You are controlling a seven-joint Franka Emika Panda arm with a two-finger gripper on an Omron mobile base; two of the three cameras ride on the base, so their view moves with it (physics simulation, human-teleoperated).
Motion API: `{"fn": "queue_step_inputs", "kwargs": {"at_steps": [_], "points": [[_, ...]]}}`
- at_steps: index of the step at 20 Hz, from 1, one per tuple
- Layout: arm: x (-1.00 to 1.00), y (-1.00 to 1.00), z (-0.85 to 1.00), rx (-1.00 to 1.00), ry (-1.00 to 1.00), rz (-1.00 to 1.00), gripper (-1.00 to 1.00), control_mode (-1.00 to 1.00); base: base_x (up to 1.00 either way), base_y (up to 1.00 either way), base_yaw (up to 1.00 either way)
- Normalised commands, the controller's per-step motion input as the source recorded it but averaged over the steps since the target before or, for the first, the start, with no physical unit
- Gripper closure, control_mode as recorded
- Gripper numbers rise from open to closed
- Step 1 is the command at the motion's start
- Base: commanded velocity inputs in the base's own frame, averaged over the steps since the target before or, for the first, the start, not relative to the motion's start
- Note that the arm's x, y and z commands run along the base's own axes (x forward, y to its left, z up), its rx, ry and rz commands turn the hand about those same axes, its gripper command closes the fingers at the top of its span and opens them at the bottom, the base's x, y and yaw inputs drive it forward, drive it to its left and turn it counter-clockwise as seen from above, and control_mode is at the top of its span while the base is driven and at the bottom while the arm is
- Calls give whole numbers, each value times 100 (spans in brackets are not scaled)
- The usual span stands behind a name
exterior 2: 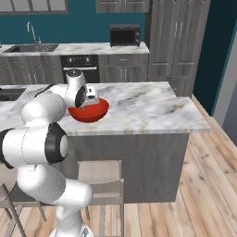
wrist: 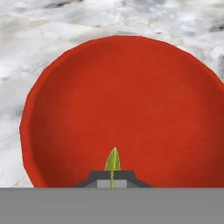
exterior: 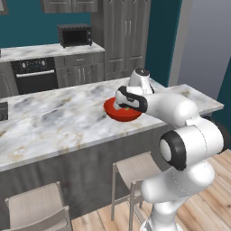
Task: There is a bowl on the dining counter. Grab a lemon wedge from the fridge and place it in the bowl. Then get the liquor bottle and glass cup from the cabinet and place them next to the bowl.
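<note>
The glossy red bowl (exterior: 121, 115) (exterior 2: 94, 114) (wrist: 122, 96) sits on the marble dining counter (exterior: 58, 117) (exterior 2: 148, 109), near its front edge. My gripper (wrist: 112, 178) hangs just above the bowl's inside, pointing down into it, and is shut on a thin yellow-green lemon wedge (wrist: 113, 160) that sticks out between the fingertips. In the base views my hand (exterior: 131, 99) (exterior 2: 87, 98) covers part of the bowl's rim, and a bit of the wedge shows just below it.
Pale stools (exterior: 135, 169) (exterior: 38, 210) (exterior 2: 99, 178) stand in front of the counter. Behind it are the back worktop with an oven (exterior: 34, 72), a microwave (exterior: 74, 35) (exterior 2: 125, 34), a sink (exterior 2: 30, 46) and tall grey wood-grain cabinets (exterior: 122, 31) (exterior 2: 173, 37).
</note>
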Motion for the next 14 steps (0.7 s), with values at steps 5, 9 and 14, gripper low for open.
{"fn": "queue_step_inputs", "kwargs": {"at_steps": [5,9,14], "points": [[24,0,-17,0,0,0,100,-100,0,0,0],[32,0,-12,0,3,0,-100,-100,0,0,0],[49,0,-5,0,3,0,-100,-100,0,0,0]]}}
